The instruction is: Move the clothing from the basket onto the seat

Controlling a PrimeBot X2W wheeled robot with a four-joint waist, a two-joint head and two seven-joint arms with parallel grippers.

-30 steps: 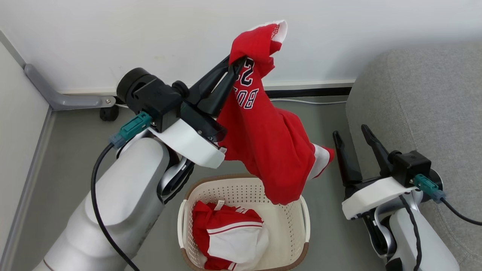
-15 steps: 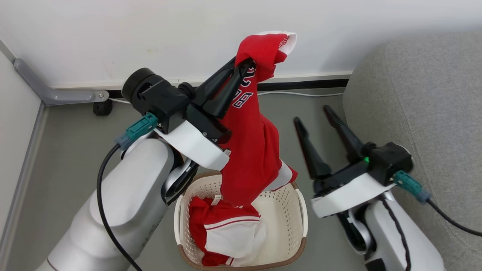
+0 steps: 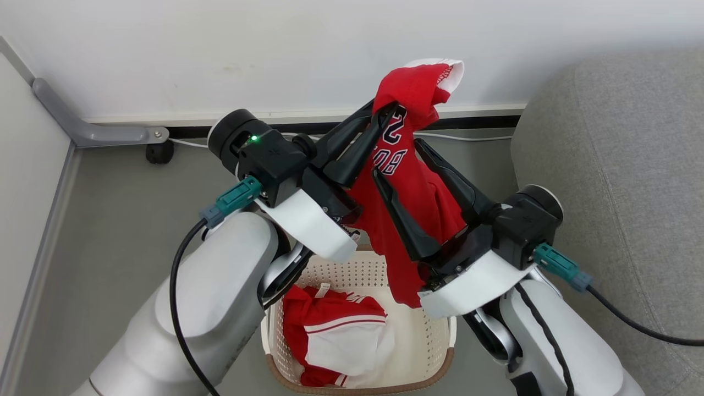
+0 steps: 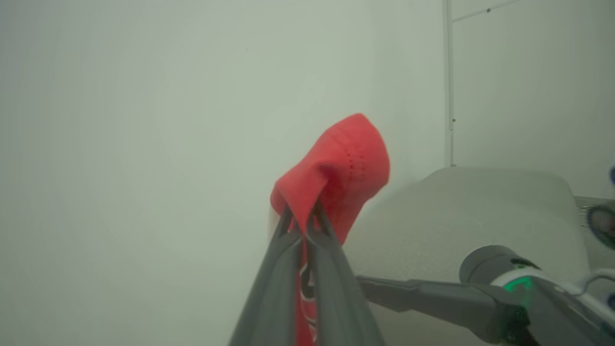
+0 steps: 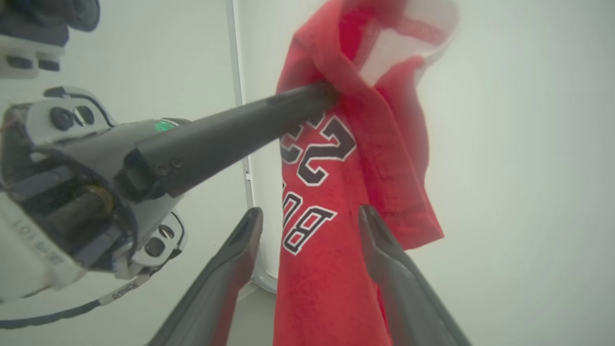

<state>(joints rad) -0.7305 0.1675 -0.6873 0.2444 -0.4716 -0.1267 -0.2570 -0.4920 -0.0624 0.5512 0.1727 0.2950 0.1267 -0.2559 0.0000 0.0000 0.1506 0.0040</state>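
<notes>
A red jersey (image 3: pixel 410 181) with a number print hangs in the air over the basket (image 3: pixel 426 335), pinched near its top by my left gripper (image 3: pixel 388 107), which is shut on it. My right gripper (image 3: pixel 399 159) is open, its two fingers standing on either side of the hanging jersey (image 5: pixel 331 226) just below the print. In the left wrist view the left gripper (image 4: pixel 301 222) holds a red fold (image 4: pixel 343 166). A second red and white garment (image 3: pixel 335 335) lies in the cream basket. The grey sofa (image 3: pixel 621 165) is at the right.
A white wall with a dark baseboard and a cable (image 3: pixel 473 137) runs behind. A grey metal bracket (image 3: pixel 93 132) and a black caster (image 3: pixel 159 153) sit at the back left. Grey floor (image 3: pixel 126 209) surrounds the basket.
My right arm has swung left and up from beside the sofa until its open fingers straddle the hanging jersey. The left gripper has carried the jersey a little to the right.
</notes>
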